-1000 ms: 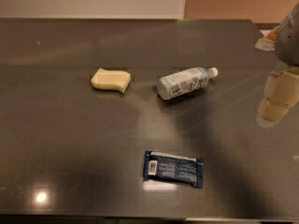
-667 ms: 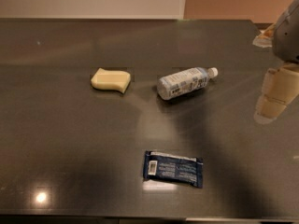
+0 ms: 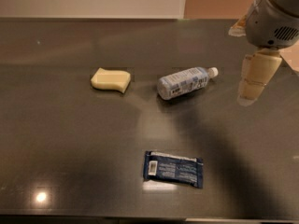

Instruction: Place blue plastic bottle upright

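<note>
1. The bottle (image 3: 186,82) lies on its side on the table (image 3: 65,143), cap pointing right, unmoved.
2. The gripper (image 3: 254,78) hangs near the cap end, edging left toward it; it is open.
3. The approach is under way, with no grasp yet.
4. A sponge (image 3: 111,79) and a wrapper (image 3: 173,169) lie apart.

Single high view, angled down onto the table (image 3: 56,139).
Fairly near; the gripper (image 3: 255,80) hangs at the frame's upper right.

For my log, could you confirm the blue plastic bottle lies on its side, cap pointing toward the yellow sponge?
No: the camera view shows the blue plastic bottle on its side, cap pointing away from the yellow sponge, toward the gripper beyond it.
</note>
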Tool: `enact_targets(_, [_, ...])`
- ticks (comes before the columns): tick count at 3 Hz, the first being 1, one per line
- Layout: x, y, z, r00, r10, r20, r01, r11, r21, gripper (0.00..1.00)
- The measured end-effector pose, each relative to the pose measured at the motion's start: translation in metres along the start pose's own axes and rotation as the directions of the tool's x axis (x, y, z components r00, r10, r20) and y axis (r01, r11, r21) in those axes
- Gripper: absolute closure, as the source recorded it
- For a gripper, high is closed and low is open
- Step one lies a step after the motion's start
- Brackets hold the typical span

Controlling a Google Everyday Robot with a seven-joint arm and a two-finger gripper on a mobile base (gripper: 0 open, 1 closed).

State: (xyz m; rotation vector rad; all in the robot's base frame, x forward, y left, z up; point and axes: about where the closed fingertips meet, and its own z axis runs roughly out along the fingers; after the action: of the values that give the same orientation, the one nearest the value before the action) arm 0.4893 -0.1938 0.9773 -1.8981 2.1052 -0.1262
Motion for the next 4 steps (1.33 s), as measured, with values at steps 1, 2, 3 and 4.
enact_targets(1, [-0.011,-0.024,0.011,0.997,-0.078,-0.001,0.078,0.9969,-0.013,0.0])
enact_targets(2, [-0.021,-0.044,0.025,0.985,-0.173,0.008,0.173,0.9843,-0.035,0.0])
enact_targets(3, [-0.034,-0.057,0.049,0.958,-0.285,0.029,0.287,0.9543,-0.083,0.0])
enact_targets(4, [-0.041,-0.066,0.073,0.934,-0.355,0.04,0.358,0.9257,-0.124,0.0])
